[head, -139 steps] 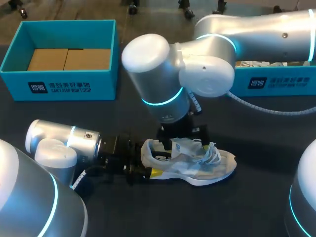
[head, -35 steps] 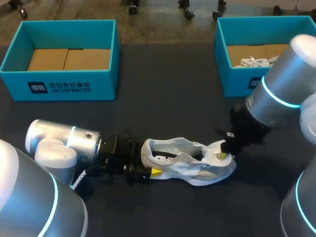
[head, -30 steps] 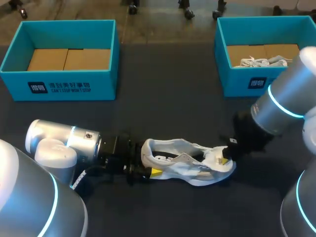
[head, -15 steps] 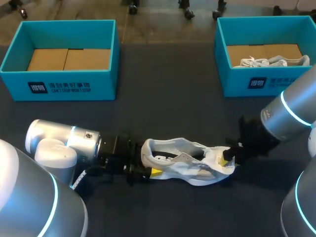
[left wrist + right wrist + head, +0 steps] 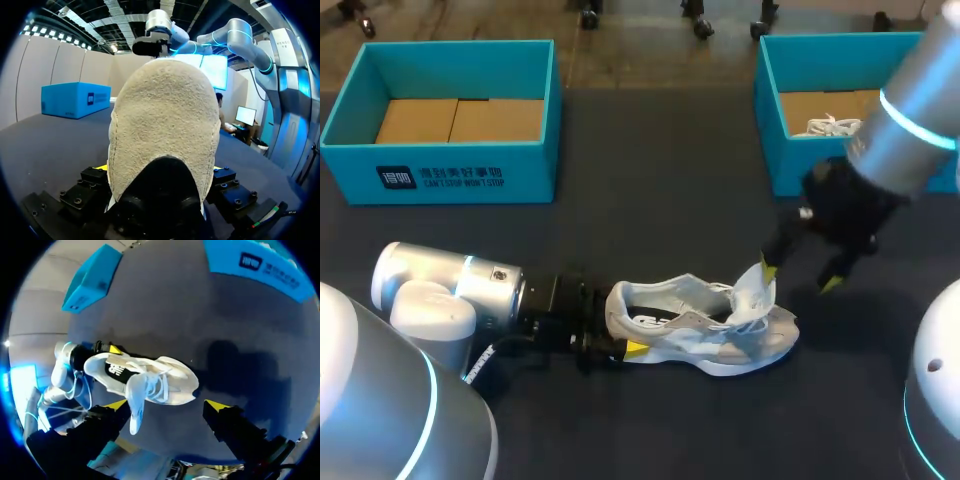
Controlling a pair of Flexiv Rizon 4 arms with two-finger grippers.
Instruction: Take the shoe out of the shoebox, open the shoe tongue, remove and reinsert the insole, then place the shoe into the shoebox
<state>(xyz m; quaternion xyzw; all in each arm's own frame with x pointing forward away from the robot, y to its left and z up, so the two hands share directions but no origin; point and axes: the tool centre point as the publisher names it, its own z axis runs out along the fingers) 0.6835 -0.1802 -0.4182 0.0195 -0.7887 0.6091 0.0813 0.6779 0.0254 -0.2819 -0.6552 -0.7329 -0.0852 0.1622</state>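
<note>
A white and grey shoe (image 5: 705,332) stands on its sole on the dark table, toe to the right. My left gripper (image 5: 608,338) is shut on its heel, and that heel (image 5: 162,135) fills the space between its fingers in the left wrist view. The tongue (image 5: 755,288) stands up over the laces. My right gripper (image 5: 800,277) hangs open just above and to the right of the toe, one yellow tip close beside the tongue. In the right wrist view the shoe (image 5: 155,374) lies under the open right gripper (image 5: 167,405), with the tongue (image 5: 135,402) sticking up near one finger.
An open teal shoebox (image 5: 360,100) with a cardboard floor stands at the back left. A second teal shoebox (image 5: 770,150) at the back right holds something white with laces (image 5: 830,127); my right arm partly covers it.
My right gripper has opened, let go of the tongue and lifted up and back from the toe. The tongue now stands upright. My left arm and the shoe's heel have not moved.
</note>
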